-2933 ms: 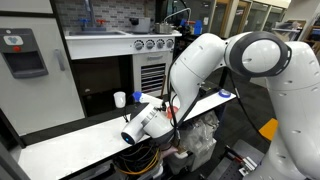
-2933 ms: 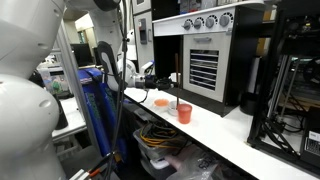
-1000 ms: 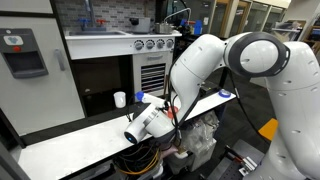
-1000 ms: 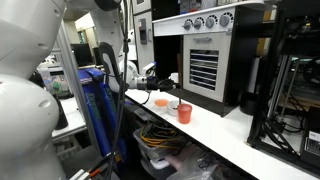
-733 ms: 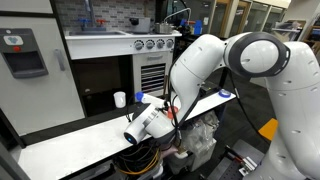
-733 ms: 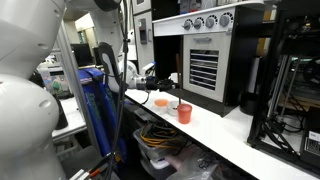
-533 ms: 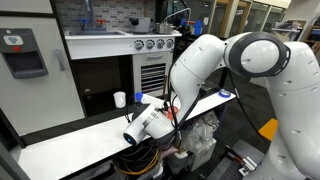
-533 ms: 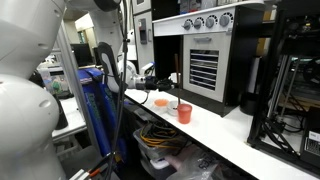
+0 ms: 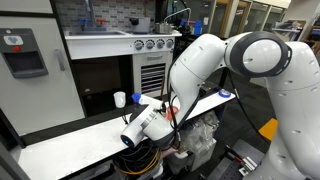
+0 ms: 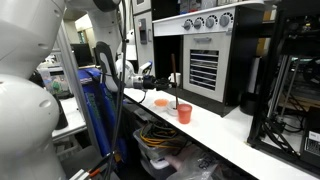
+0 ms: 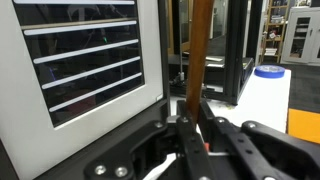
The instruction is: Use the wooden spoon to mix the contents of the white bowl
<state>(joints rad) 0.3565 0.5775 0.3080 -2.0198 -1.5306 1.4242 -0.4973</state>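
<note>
One wooden spoon upright in the firm pinch of the pincer, handle between both fingers.

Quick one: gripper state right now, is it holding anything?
Gripper: closed on the wooden spoon, whose handle runs up from between the fingers in the wrist view.

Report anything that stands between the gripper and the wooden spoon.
Nothing does. The gripper is shut on the wooden spoon, whose handle stands upright in its grip in the wrist view.
</note>
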